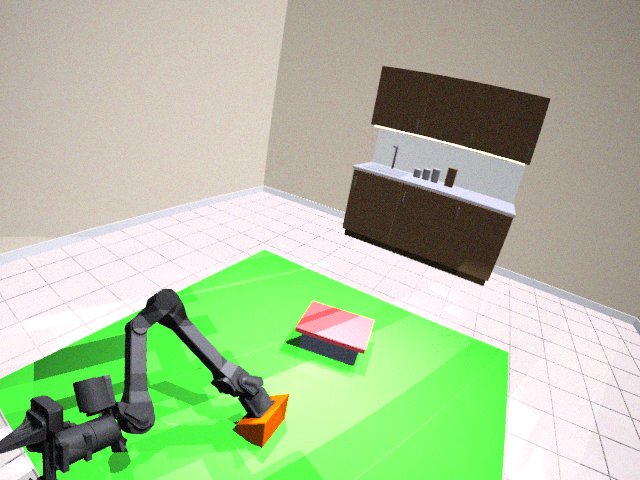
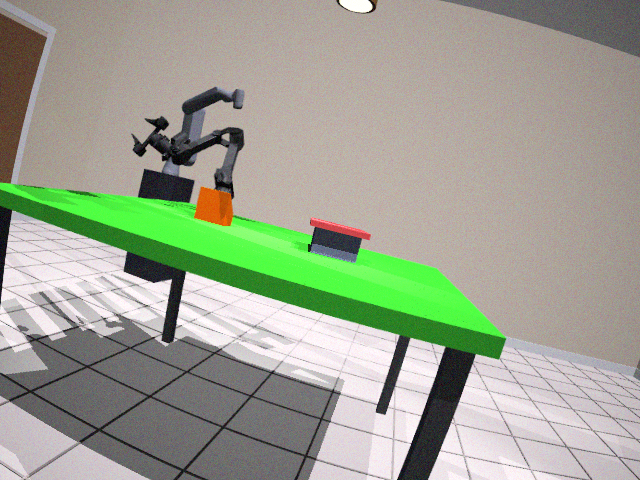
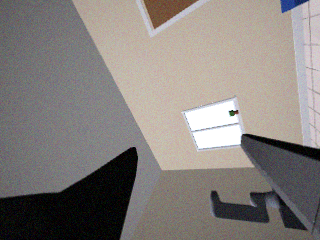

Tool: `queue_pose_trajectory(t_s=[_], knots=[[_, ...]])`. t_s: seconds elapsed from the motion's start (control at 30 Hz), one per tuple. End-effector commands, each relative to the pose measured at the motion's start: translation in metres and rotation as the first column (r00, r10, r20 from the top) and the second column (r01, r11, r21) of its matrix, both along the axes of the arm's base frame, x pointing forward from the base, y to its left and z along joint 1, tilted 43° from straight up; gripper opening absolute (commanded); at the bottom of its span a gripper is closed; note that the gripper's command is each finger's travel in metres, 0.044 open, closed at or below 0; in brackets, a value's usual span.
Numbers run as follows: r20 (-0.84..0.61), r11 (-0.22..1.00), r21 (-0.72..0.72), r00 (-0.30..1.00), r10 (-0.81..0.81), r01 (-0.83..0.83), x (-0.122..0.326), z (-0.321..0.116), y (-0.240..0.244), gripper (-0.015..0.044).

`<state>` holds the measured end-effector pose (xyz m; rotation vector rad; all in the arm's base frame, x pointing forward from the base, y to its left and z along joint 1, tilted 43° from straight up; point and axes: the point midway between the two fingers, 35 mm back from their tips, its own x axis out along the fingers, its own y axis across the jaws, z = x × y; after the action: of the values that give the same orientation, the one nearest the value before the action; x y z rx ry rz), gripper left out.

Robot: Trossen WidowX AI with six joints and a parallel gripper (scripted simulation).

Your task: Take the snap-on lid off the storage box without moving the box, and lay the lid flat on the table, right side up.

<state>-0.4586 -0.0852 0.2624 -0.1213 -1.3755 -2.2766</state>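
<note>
The storage box (image 1: 327,349) (image 2: 334,242) is dark blue-grey and stands upright on the green table (image 1: 439,392) (image 2: 289,268). Its red lid (image 1: 343,327) (image 2: 340,228) lies on top, right side up, with its edges sticking out past the box walls. How firmly it is snapped on cannot be told. My gripper (image 2: 139,128) (image 3: 187,146) is wide open and empty. It is raised far from the box, on the other side of the arm's base, and points away from the box. The wrist view shows both fingers but neither box nor lid.
An orange wedge-shaped block (image 1: 273,421) (image 2: 210,206) stands under the arm's base, between the gripper and the box. A second, grey arm (image 2: 193,126) stands on a dark pedestal (image 2: 165,186) beyond the table. A kitchen unit (image 1: 423,222) is far off by the wall.
</note>
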Motion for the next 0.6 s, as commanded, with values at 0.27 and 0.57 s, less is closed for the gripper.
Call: queue_pose_trajectory(t_s=[0.27,0.57], knots=[[0.184,0.94,0.048,0.928,0.323,-0.337,0.035,-0.039,-0.124,0.0235],[0.362,0.766,0.059,0.728,0.582,-0.641,0.11,-0.077,-0.229,0.0235]])
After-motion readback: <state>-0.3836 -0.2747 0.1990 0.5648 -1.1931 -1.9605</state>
